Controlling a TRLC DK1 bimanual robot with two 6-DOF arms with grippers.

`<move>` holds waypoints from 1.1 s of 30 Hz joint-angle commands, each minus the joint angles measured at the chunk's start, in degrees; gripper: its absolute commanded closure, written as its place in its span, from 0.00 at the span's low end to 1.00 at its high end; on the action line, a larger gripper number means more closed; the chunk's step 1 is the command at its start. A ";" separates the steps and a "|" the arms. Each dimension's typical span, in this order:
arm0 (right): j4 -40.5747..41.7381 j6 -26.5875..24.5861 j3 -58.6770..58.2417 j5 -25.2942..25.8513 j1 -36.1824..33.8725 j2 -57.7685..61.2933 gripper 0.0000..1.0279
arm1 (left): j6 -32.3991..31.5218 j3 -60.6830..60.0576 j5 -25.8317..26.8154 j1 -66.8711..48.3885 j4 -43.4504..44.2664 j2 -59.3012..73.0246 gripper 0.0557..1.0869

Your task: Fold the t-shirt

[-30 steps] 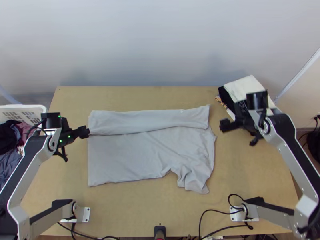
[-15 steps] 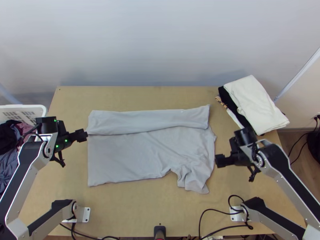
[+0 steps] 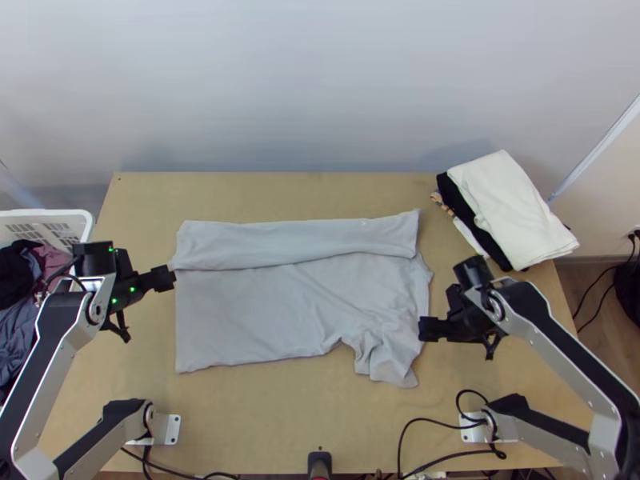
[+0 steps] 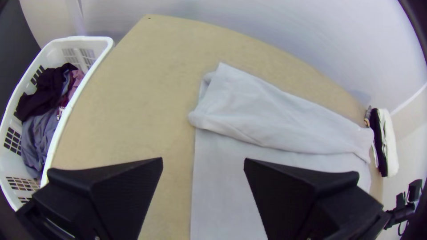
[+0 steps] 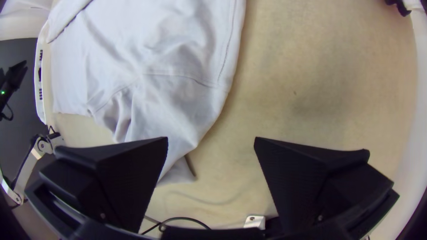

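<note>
**Left gripper [image 4: 203,158] edged toward the table's [image 3: 240,428] near side; right gripper [image 5: 211,138] swung that way too, down beside the sleeve [image 3: 392,364]**

Outside the table's left edge, a basket [image 3: 48,213] kept loose laundry off the work area. The left gripper, fingers apart and empty, stood by the t-shirt's [image 3: 248,316] left end. The shirt lay mid-table, its far side turned inward, probably to narrow it; its near side was spread, the sleeve rumpled outward. Beside it the right gripper, also open and empty, seemed placed for the next fold. Far right, a folded pile [image 3: 512,208] sat out of the way.
</note>
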 commanded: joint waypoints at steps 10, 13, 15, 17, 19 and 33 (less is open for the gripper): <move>4.71 -1.77 0.03 -0.50 -1.12 7.05 0.55 | 0.01 -2.11 0.50 0.23 -1.75 -2.40 0.13; 5.76 -1.77 -0.14 -0.50 -1.30 8.11 0.55 | 0.18 -2.28 0.50 0.32 -1.75 -2.58 0.13; 6.73 -1.68 -0.23 -0.50 -1.65 8.55 0.55 | 0.18 -2.19 0.50 0.32 -1.75 -2.58 0.13; 6.90 -1.68 -0.14 -0.41 -2.09 9.51 0.55 | 0.27 -2.02 0.50 0.32 -1.75 -2.58 0.13; 7.61 -1.68 -0.32 -0.41 -2.09 10.04 0.55 | 0.27 -1.93 0.50 0.32 -1.67 -2.40 0.13; 10.51 -0.80 -1.55 -0.15 -0.42 13.82 0.66 | 1.68 -1.67 0.50 0.32 -2.19 -1.79 0.13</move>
